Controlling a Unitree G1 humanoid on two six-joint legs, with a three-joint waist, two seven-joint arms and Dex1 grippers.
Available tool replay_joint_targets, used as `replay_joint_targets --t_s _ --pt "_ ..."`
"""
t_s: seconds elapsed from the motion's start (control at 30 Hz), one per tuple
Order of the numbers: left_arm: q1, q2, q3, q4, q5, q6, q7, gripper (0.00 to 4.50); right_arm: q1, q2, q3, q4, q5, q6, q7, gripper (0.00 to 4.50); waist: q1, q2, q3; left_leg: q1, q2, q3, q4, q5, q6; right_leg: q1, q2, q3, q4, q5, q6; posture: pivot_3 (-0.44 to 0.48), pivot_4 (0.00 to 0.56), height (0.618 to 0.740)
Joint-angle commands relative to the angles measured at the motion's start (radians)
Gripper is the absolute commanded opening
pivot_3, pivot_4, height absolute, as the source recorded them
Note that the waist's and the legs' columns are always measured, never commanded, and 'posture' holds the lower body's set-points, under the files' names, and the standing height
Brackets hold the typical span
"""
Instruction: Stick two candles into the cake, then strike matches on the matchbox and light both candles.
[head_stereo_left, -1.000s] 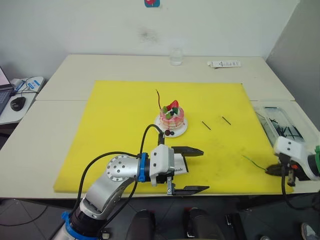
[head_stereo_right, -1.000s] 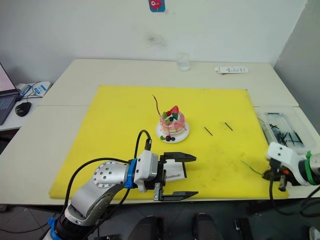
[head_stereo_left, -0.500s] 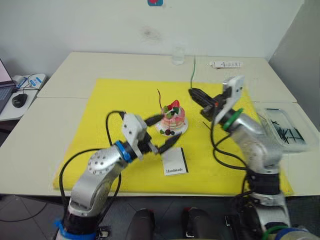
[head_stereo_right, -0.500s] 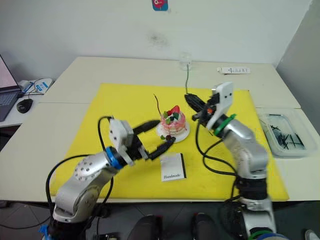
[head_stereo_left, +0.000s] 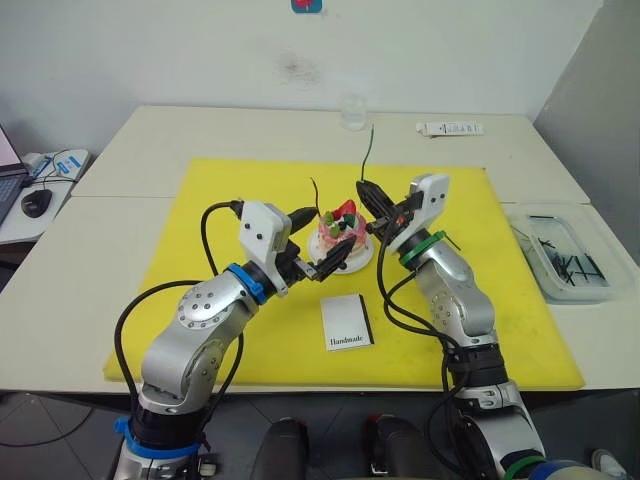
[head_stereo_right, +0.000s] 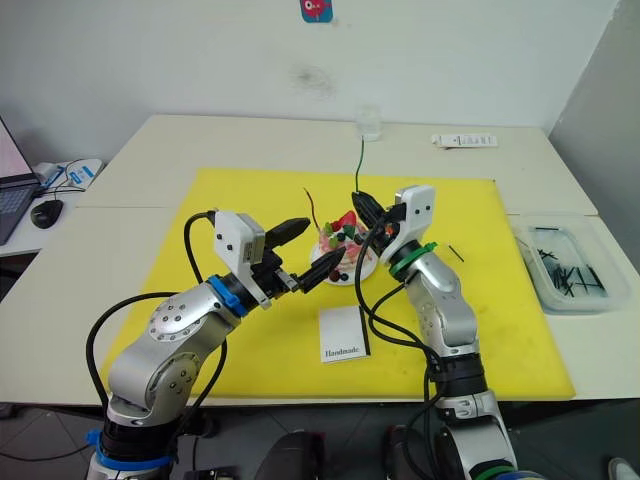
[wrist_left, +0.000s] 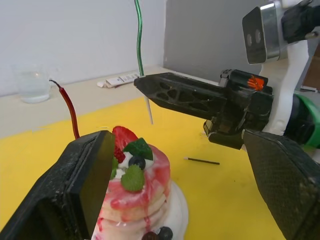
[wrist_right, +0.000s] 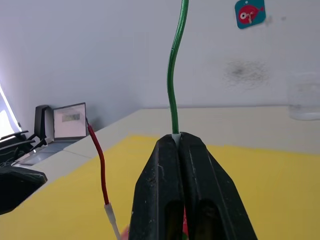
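The pink cake (head_stereo_left: 343, 232) with its strawberry sits on a white plate (head_stereo_left: 358, 262) in the middle of the yellow mat. A dark red candle (head_stereo_left: 318, 197) stands in the cake's far-left side. My left gripper (head_stereo_left: 321, 240) is open, one finger on each side of the cake. My right gripper (head_stereo_left: 366, 190) hangs just right of the cake top, shut on the green candle (head_stereo_left: 368, 150). That candle points up, and its white end (wrist_left: 149, 110) pokes out below the fingers, apart from the cake. The white matchbox (head_stereo_left: 347, 322) lies in front of the cake. Two matches lie right of it.
A yellow mat (head_stereo_left: 200, 290) covers the table's middle. At the back stand a glass (head_stereo_left: 352, 112) and a white tube (head_stereo_left: 448, 128). A clear tray (head_stereo_left: 562, 256) of dark sticks sits at the right edge. A mouse (head_stereo_left: 36, 201) lies on the side table at left.
My right gripper picked the green candle off the mat's front right and carried it up beside the cake. My left gripper rose from the matchbox and now straddles the cake.
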Motion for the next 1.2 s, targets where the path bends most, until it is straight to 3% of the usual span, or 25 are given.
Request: replay_joint_targets --t_s 0.03,0.33,1.2 --pt "0.005 0.011 0.016 -0.064 -0.018 0.008 0.001 4.5 -0.009 0.003 -0.001 0.019 -0.006 -0.056 -0.001 0.01 -0.001 0.0 0.0 0.0 0.0 0.0 0.0 0.0 0.0 0.0 0.0 0.0 0.0 0.0 0.0 0.0 0.15 0.74" --pt "0.015 0.014 0.012 -0.074 -0.021 0.019 0.005 4.5 -0.015 0.011 0.013 0.11 -0.03 -0.126 0.007 0.01 -0.001 0.0 0.0 0.0 0.0 -0.001 0.0 0.0 0.0 0.0 0.0 0.001 0.0 0.0 0.0 0.0 0.15 0.74" --pt "0.017 0.028 0.013 -0.095 -0.043 0.033 -0.005 4.5 0.025 0.005 0.028 0.171 -0.058 -0.205 -0.009 0.01 -0.001 0.0 0.0 0.0 0.001 -0.001 0.0 0.0 0.0 0.0 0.0 0.001 0.0 0.0 0.0 0.0 0.15 0.74"
